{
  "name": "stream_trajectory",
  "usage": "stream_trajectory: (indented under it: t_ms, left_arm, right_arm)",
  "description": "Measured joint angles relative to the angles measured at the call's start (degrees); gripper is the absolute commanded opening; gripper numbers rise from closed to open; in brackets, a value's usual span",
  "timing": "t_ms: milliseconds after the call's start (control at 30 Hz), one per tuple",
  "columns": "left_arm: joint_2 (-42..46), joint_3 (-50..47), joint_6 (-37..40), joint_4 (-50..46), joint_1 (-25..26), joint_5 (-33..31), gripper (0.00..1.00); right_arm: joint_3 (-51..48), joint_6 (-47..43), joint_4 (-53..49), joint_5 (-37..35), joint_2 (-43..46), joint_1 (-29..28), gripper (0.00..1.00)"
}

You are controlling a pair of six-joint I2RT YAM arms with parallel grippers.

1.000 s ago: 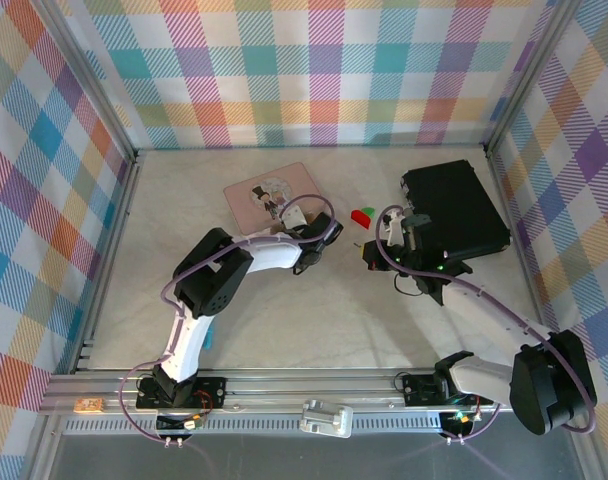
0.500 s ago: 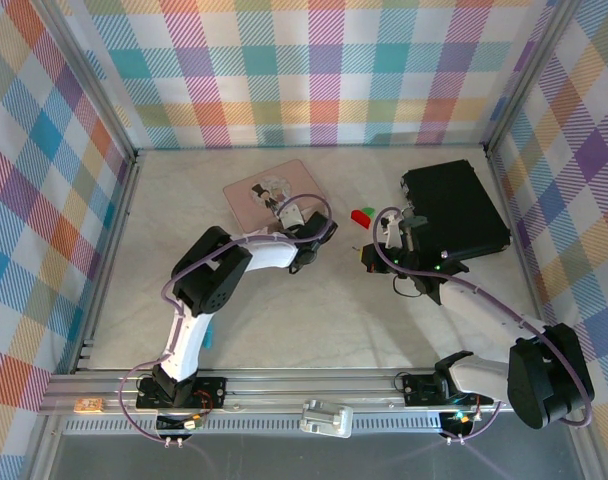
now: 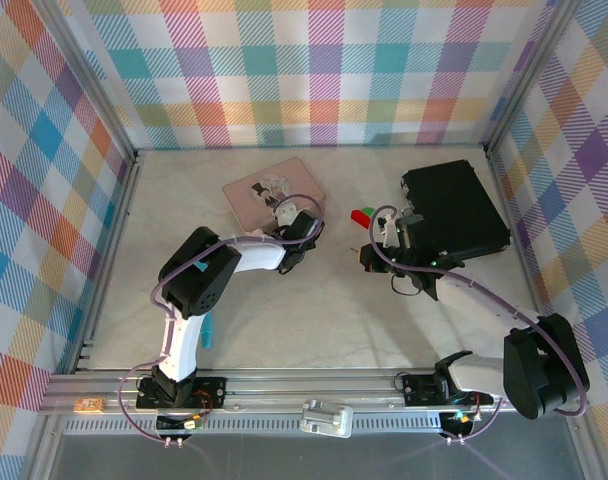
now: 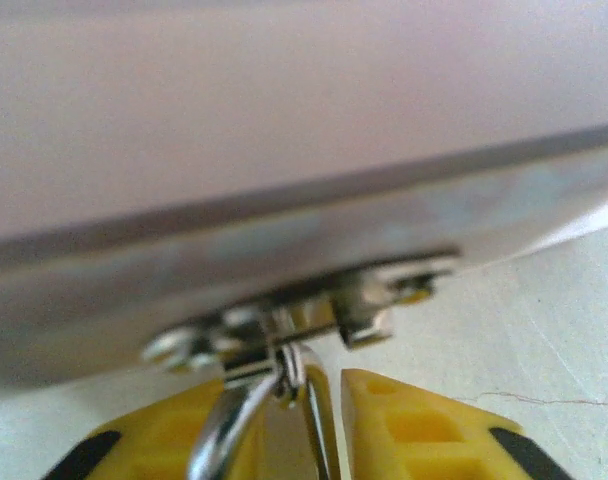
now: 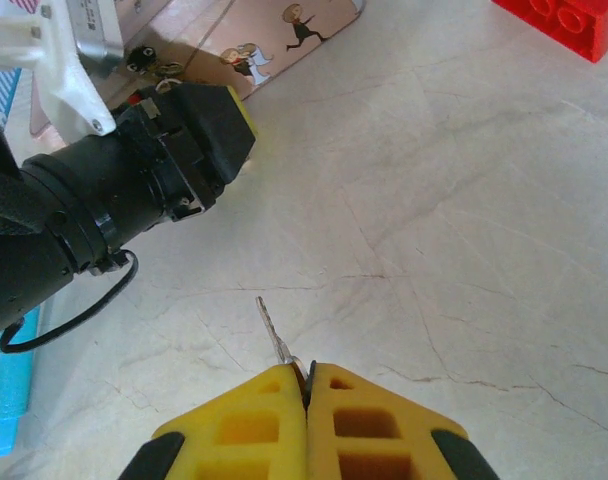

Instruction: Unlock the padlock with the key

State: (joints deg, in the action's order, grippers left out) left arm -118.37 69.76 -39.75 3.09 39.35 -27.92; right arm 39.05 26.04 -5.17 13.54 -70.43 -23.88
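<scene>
Top external view: the left gripper (image 3: pixel 282 210) lies at the near right edge of the pink tin (image 3: pixel 254 195), far of the table's middle. The right gripper (image 3: pixel 368 258) sits to its right, well apart, just near of the red-and-green block (image 3: pixel 362 215) and left of the black case (image 3: pixel 459 210). A light-blue stick (image 3: pixel 207 330) lies on the table (image 3: pixel 314 320) beside the left arm's lower link. The padlock and the key are too small to make out from here.

Left wrist view: the yellow fingers (image 4: pixel 424 430) stand at a narrow gap with the padlock (image 4: pixel 234 420) between them. Its silver shackle loops up from the gap, and a thin brass-coloured strip shows beside it. The top of the shackle meets a blurred cluster of small metal parts (image 4: pixel 364 300) lying against the tin's silver rim (image 4: pixel 484 215). The pink lid runs across the far part of the view.

Right wrist view: the right gripper (image 5: pixel 306 385) is closed tight on the key (image 5: pixel 275 331), whose thin blade sticks out toward the far left, above the bare table. The left gripper (image 5: pixel 219 130) shows at the far left, its yellow tip beside the tin (image 5: pixel 284 30), well apart from the key. A red block (image 5: pixel 564 25) shows at the far right corner, and the stick (image 5: pixel 12 385) lies at the left edge.
</scene>
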Motion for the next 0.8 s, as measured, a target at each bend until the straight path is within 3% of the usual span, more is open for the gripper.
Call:
stream_trajectory:
  t_ms: [67, 200, 800]
  left_arm:
    - [-0.17, 0.48, -0.17, 0.33, -0.28, 1.09, 0.14]
    - [-0.17, 0.57, -0.33, 0.31, -0.72, 2.56, 0.00]
    - [12.26, -16.11, -9.14, 12.07, -7.41, 27.85, 0.00]
  right_arm:
    - [0.76, 0.00, -0.09, 0.17, 0.00, 0.00, 0.00]
    - [1.38, 0.00, -0.09, 0.48, 0.00, 0.00, 0.00]
    - [1.36, 5.42, 6.10, 7.26, -7.32, -0.13, 0.00]
